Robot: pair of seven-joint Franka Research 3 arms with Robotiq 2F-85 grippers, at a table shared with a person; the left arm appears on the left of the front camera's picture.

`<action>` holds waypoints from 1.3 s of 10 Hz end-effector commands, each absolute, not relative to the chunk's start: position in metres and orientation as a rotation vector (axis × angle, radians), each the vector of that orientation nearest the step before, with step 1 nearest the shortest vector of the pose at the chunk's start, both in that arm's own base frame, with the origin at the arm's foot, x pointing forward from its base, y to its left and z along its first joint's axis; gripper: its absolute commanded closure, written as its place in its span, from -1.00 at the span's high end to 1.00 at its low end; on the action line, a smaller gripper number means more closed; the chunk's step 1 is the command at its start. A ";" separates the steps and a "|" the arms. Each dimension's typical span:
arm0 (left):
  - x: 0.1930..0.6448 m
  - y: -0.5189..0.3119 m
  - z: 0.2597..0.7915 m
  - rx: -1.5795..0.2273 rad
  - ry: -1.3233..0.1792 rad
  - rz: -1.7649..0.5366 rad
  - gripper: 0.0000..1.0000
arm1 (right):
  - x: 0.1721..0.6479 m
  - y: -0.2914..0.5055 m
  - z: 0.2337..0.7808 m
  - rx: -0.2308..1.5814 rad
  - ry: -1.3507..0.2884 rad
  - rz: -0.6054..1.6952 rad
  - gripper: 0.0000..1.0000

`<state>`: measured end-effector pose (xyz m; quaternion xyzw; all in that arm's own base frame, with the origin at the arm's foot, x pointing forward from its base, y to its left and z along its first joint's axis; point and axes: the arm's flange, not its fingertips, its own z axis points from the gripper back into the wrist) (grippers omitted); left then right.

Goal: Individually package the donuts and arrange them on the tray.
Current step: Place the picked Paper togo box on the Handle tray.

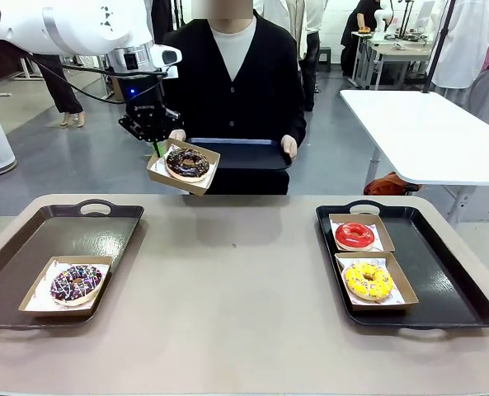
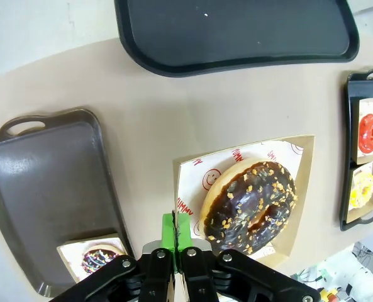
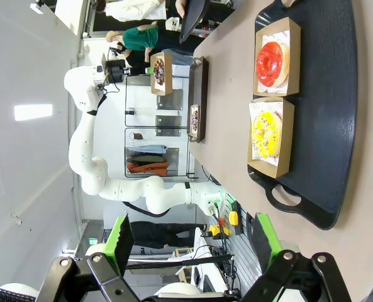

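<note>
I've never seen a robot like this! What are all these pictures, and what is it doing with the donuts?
These are three cameras looking at one moment. The front camera looks across a table at a person holding a dark tray. The other two cameras sit on the robot's wrists.

The robot has two white arms with pinching claws called grippers. The left gripper is shut on the edge of a box with a chocolate donut, lifted above the table. The right gripper is open and holds nothing.

On the table, the left tray has a sprinkled donut. The right tray has a red donut and a yellow donut.
</note>
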<state>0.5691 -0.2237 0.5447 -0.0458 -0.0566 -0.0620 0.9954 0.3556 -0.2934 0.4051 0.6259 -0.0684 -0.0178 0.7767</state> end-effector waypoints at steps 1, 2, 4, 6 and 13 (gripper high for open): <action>0.560 -0.169 0.556 -0.109 -0.121 -0.143 -0.98 | 0.357 -0.292 0.408 1.348 -0.147 -0.046 1.00; 0.557 -0.142 0.555 -0.089 -0.130 -0.134 -0.98 | 0.357 -0.292 0.408 1.348 -0.147 -0.046 1.00; 0.547 -0.085 0.548 -0.042 -0.142 -0.103 -0.98 | 0.357 -0.292 0.408 1.348 -0.147 -0.046 1.00; 0.540 -0.031 0.536 -0.013 -0.153 -0.031 -0.98 | 0.357 -0.292 0.408 1.348 -0.147 -0.046 1.00; 0.541 -0.005 0.415 -0.145 -0.084 0.064 -0.98 | 0.357 -0.292 0.408 1.348 -0.147 -0.046 1.00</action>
